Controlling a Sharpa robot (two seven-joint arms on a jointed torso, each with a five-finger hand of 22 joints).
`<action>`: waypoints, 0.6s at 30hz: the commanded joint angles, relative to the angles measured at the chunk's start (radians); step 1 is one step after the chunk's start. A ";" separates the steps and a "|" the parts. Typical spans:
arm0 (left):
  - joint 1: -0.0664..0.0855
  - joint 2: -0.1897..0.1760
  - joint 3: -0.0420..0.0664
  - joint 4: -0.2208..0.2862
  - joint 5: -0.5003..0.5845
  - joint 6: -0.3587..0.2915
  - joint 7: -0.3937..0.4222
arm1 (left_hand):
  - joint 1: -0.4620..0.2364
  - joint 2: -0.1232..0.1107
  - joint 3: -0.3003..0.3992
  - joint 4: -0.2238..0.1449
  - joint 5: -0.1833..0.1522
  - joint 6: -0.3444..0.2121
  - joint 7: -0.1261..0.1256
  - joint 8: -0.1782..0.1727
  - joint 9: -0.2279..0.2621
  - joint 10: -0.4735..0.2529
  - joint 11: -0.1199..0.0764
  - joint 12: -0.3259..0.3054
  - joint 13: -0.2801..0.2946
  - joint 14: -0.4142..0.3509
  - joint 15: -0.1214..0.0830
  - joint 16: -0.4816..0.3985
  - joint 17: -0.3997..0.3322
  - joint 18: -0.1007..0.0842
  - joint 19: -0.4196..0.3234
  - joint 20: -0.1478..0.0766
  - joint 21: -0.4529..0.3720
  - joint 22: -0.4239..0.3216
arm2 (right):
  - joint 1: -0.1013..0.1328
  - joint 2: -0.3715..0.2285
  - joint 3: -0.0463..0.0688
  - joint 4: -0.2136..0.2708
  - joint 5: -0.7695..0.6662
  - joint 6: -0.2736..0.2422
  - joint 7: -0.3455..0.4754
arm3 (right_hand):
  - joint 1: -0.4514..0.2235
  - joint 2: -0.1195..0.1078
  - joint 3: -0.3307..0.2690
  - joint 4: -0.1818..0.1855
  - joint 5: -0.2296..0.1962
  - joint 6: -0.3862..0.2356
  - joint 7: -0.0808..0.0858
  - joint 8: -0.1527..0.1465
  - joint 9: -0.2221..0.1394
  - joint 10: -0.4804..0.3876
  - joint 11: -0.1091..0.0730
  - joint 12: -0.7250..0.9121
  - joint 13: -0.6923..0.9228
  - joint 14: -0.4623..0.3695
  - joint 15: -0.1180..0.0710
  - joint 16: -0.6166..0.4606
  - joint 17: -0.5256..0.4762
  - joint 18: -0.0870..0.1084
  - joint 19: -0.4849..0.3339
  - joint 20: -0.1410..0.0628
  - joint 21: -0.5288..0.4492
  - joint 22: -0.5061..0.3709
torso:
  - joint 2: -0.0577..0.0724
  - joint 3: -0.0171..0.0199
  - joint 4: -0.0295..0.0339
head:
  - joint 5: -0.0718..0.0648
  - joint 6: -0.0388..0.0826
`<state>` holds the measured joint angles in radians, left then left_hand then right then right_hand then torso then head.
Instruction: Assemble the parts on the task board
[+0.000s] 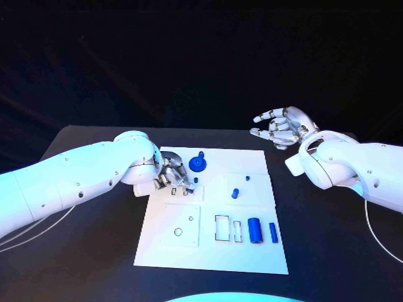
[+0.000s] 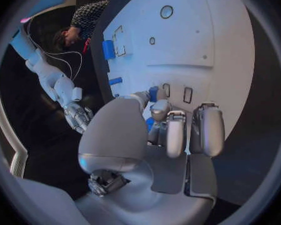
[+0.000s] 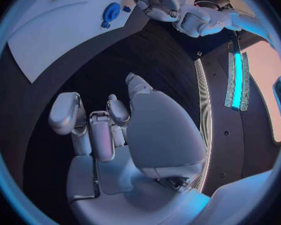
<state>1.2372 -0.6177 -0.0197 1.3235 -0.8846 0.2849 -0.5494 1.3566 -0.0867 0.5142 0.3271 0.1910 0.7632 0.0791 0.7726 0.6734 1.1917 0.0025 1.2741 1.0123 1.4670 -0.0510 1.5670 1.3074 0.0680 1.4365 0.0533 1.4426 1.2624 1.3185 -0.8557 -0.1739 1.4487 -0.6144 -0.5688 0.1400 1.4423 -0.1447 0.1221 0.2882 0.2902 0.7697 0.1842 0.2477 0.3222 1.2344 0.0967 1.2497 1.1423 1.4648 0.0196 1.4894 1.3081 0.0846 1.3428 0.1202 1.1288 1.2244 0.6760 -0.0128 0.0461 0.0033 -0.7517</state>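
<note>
Near edge of board: A fat blue cylinder [image 1: 254, 228] and a thinner blue pin [image 1: 273, 232] lie side by side on the task board [image 1: 165, 251], beside two empty rectangular slots [image 1: 221, 228], well apart from both hands.

Middle of board: Two small blue pegs [image 1: 237, 192] sit out beyond the left hand's fingertips, untouched.

Left hand: The left hand [image 1: 170, 174] is lowered over the board's far-left part, fingers curled downward and close together. In the left wrist view a small blue part [image 2: 153, 93] shows at the fingertips [image 2: 176, 130], just beside two little slots [image 2: 187, 94]. Whether the fingers actually pinch it, or only touch it, cannot be told.

Blue gear: A round blue gear [image 1: 198, 163] stands just past the left hand's fingers, near but apart.

Right hand: The right hand [image 1: 281, 127] hovers off the board's far-right corner, over the black table [image 1: 337, 251], fingers spread and holding nothing.

Step in hand, as judged: Seating the small part near the slots. Doing it well likely means keeping the part upright, aligning it squarely before pressing, and steering the fingers clear of the gear.
</note>
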 commanded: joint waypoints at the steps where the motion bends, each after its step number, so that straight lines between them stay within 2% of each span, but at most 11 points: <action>1: 0.000 -0.002 0.001 0.001 0.014 0.018 0.022 | -0.023 -0.040 0.149 -0.058 -0.001 -0.001 0.001 0.014 0.028 0.006 0.004 -0.005 0.000 0.104 -0.001 0.004 0.263 -0.005 -0.006 0.001 0.002 -0.001 | -0.001 0.001 0.000 -0.001 -0.006 0.024 -0.002 | 0.000 0.012 0.007 0.000 -0.002 0.003 -0.003 0.005 0.000 0.002 -0.003 -0.002 -0.001 0.051 -0.003 -0.003 0.044 0.020 -0.009 0.000 -0.003 -0.001 | 0.001 -0.0003 -0.0001 | 0.000 -0.001; 5: 0.000 -0.006 0.000 0.003 0.017 0.018 0.023 | -0.062 -0.067 0.245 -0.098 -0.004 -0.006 0.002 0.024 0.053 0.008 0.006 -0.007 -0.001 0.104 -0.002 0.004 0.263 -0.006 -0.005 0.002 0.002 0.002 | -0.001 0.001 0.000 -0.002 -0.006 0.027 -0.003 | 0.000 0.012 0.007 0.000 -0.002 0.003 -0.003 0.005 0.000 0.002 -0.003 -0.002 -0.001 0.051 -0.003 -0.003 0.044 0.020 -0.009 0.000 -0.003 -0.001 | 0.000 -0.0003 0.0003 | 0.001 -0.001; 10: 0.000 -0.016 0.000 0.009 0.028 0.011 0.025 | -0.082 -0.075 0.284 -0.122 -0.004 -0.007 0.003 0.028 0.063 0.010 0.006 -0.007 0.000 0.104 -0.002 0.004 0.263 -0.005 -0.005 0.002 0.002 0.001 | -0.001 0.002 0.000 -0.002 -0.006 0.028 -0.004 | -0.001 0.012 0.008 0.000 -0.002 0.003 -0.003 0.006 0.000 0.003 -0.003 -0.002 -0.001 0.052 -0.004 -0.003 0.044 0.020 -0.009 0.000 -0.004 -0.001 | 0.000 -0.0001 0.0006 | 0.003 -0.001; 18: 0.000 -0.043 0.001 0.036 0.062 -0.027 0.041 | -0.126 -0.101 0.371 -0.188 0.012 0.008 0.000 0.035 0.083 0.036 0.003 0.004 0.023 0.103 -0.005 0.002 0.261 -0.006 -0.003 0.001 0.003 0.005 | -0.002 0.002 0.000 -0.002 -0.006 0.029 -0.004 | -0.001 0.012 0.008 0.000 -0.002 0.003 -0.003 0.006 0.000 0.003 -0.003 -0.002 -0.001 0.052 -0.004 -0.003 0.044 0.020 -0.009 0.000 -0.004 -0.001 | 0.000 0.0007 0.0009 | 0.005 -0.002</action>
<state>1.2372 -0.6586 -0.0197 1.3520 -0.8545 0.2790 -0.5328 1.2384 -0.1897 0.7045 0.3127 0.1998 0.7639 0.0822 0.8009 0.7573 1.2218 0.0058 1.2744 1.0337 1.4669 -0.0512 1.5670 1.3074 0.0681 1.4364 0.0534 1.4426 1.2662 1.3174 -0.8541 -0.1741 1.4458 -0.6147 -0.5568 0.1331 1.4424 -0.1447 0.1220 0.2882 0.2902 0.7696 0.1841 0.2477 0.3221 1.2344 0.0967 1.2497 1.1423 1.4648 0.0196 1.4894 1.3079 0.0845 1.3428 0.1201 1.1288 1.2245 0.6760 -0.0128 0.0468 0.0081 -0.7527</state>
